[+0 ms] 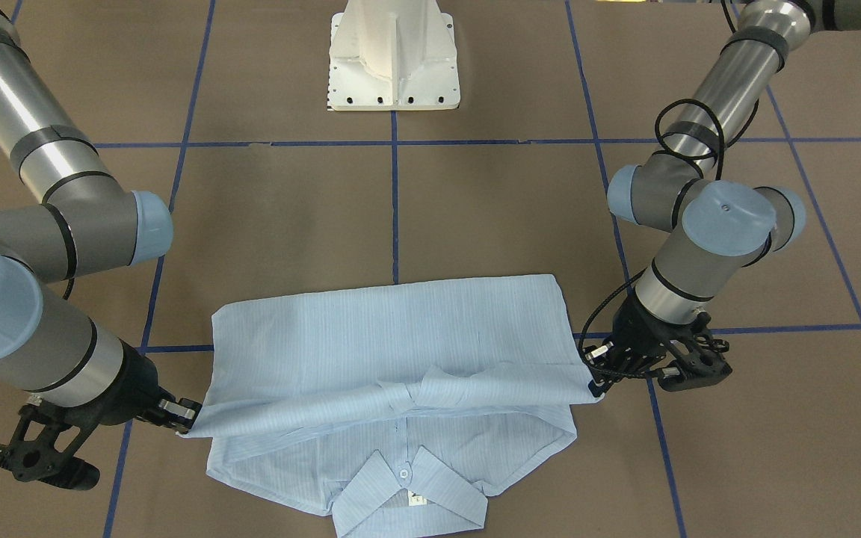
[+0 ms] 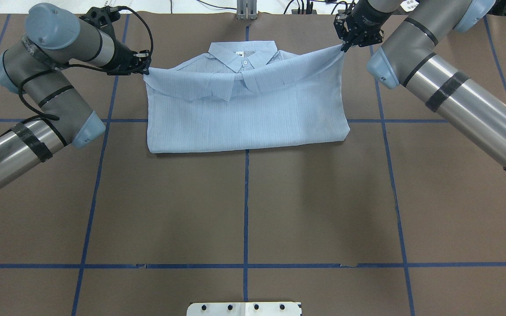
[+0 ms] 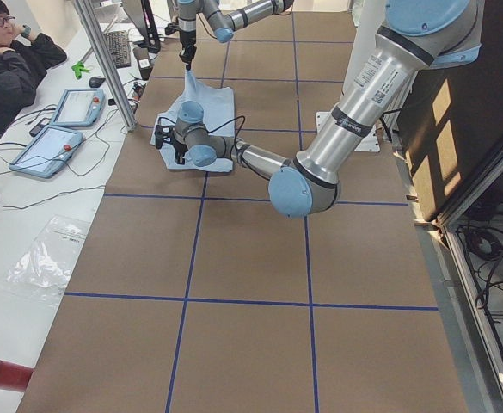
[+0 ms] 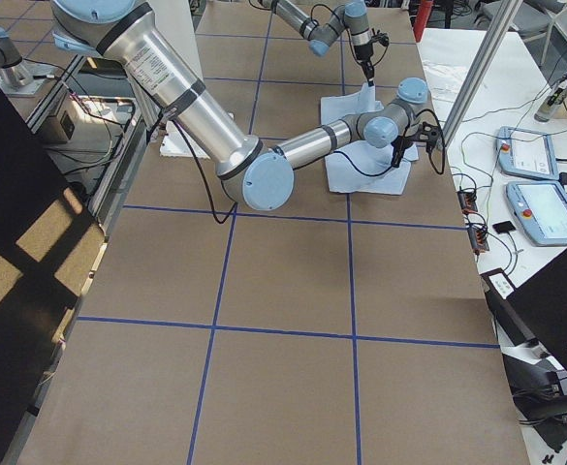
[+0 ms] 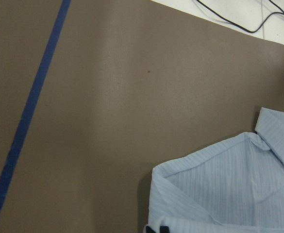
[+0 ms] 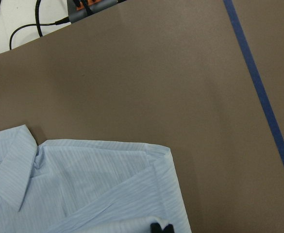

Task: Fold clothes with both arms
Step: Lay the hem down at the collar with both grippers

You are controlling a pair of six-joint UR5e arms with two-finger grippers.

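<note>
Overhead exterior shows us one shirt (image 2: 244, 118), light blue, thin and finely striped, doubled over on the brown table (image 2: 244, 210). We count two pincers, and the shirt spans the gap between them. The left pincer (image 2: 145, 69) is closed on one corner of the upper layer, and the right pincer (image 2: 343, 46) is closed on the other corner. The edge strung from one pincer to the other is raised off the lower layer and sags in the middle, where a few small folds hang. Between the pincers, just past that edge on the side away from the robot, we see one collar (image 2: 243, 55) lying flat and spread, with one pale button (image 2: 245, 62) at its throat. The folded side of the shirt rests on the table on the robot's side of both pincers. In each wrist view, black fingertips (image 5: 149, 229) pinch fabric at the picture's bottom edge. We count two arms, the left arm (image 2: 51, 87) and the right arm (image 2: 455, 92), and one white pedestal base (image 1: 393, 60).
</note>
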